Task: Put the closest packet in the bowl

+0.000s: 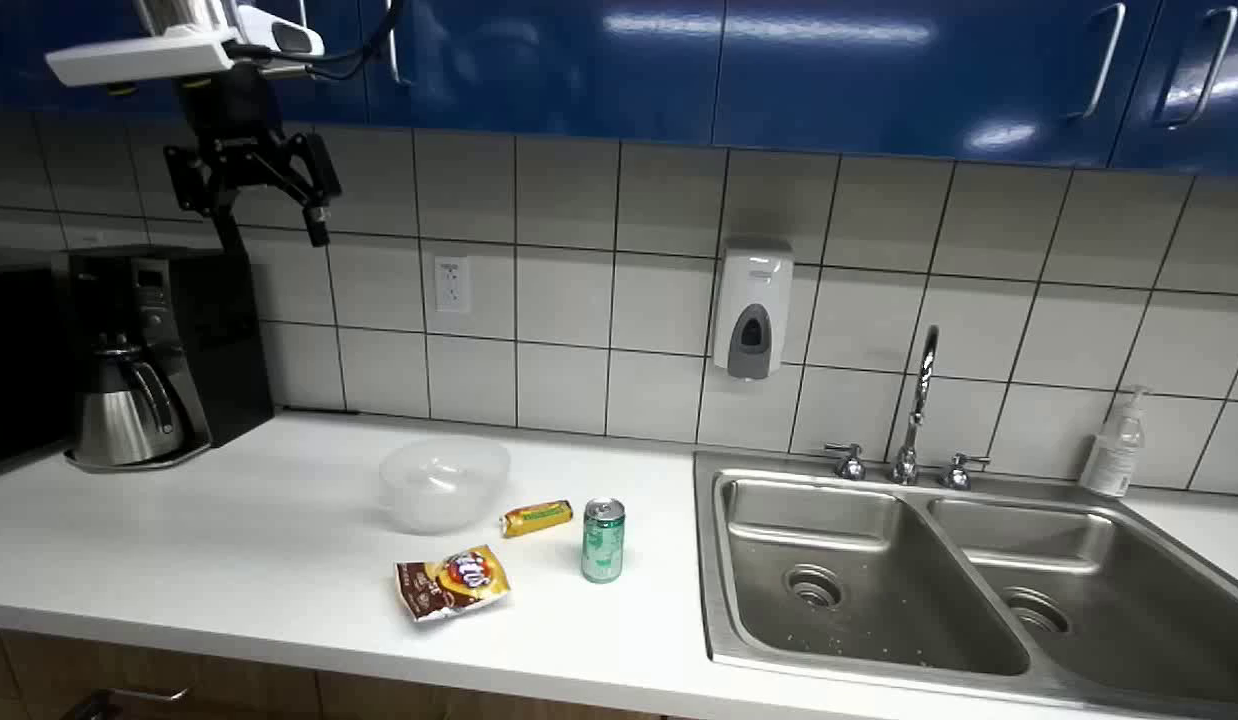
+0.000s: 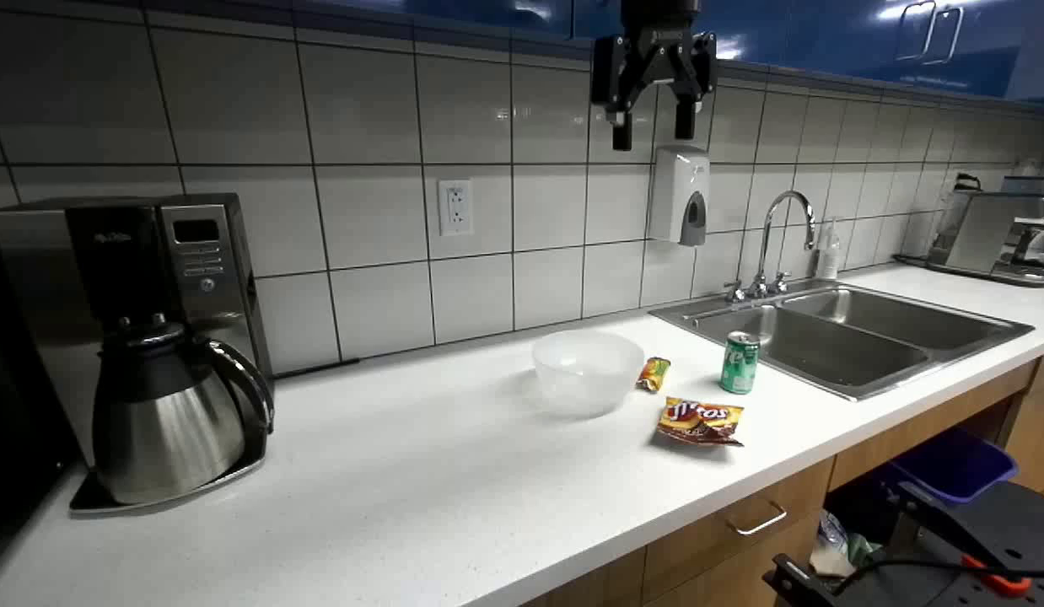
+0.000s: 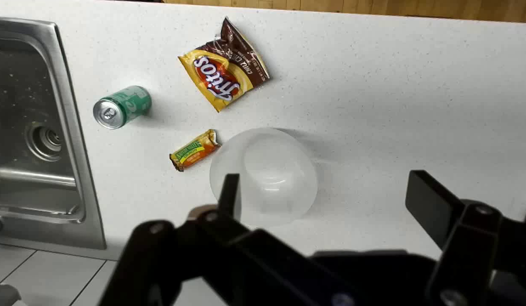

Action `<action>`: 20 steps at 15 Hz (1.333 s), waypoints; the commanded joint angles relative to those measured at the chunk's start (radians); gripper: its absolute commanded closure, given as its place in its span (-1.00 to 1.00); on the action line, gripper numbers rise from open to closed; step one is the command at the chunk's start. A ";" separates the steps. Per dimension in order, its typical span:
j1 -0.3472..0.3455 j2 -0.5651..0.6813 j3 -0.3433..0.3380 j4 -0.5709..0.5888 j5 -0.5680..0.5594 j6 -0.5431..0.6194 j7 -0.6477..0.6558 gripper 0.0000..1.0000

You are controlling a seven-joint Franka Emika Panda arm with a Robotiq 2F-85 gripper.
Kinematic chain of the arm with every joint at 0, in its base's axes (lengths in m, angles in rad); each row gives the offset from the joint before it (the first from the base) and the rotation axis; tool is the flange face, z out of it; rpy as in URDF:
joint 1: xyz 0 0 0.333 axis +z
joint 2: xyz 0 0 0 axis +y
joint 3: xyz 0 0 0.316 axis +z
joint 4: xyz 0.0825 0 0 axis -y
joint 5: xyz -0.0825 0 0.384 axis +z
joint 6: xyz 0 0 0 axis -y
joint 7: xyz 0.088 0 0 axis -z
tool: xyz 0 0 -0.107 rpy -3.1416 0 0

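A clear frosted bowl (image 1: 444,485) stands on the counter; it also shows in an exterior view (image 2: 588,371) and the wrist view (image 3: 273,165). A small yellow-orange bar packet (image 1: 536,518) lies beside the bowl; the wrist view shows it by the bowl's rim (image 3: 195,150). A brown and yellow Fritos packet (image 1: 453,583) lies nearer the counter's front edge; it shows in an exterior view (image 2: 699,421) and the wrist view (image 3: 225,66). My gripper (image 1: 274,238) is open and empty, high above the counter; it also shows in an exterior view (image 2: 653,135) and the wrist view (image 3: 325,182).
A green can (image 1: 603,542) stands upright between the packets and the metal double sink (image 1: 707,570). A coffee maker with a steel pot (image 2: 172,421) stands at one end of the counter. A soap dispenser (image 1: 754,310) hangs on the tiled wall. Blue cabinets (image 1: 569,70) are overhead.
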 commanded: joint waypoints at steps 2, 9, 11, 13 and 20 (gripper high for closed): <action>0.014 0.001 -0.012 0.002 -0.005 -0.004 0.004 -1.00; 0.014 0.002 -0.012 0.002 -0.005 -0.004 0.004 -1.00; 0.014 -0.018 -0.014 -0.029 -0.004 0.017 0.004 -1.00; 0.012 -0.033 -0.017 -0.063 -0.008 0.032 0.010 -1.00; -0.010 -0.046 -0.037 -0.153 -0.033 0.090 0.030 -1.00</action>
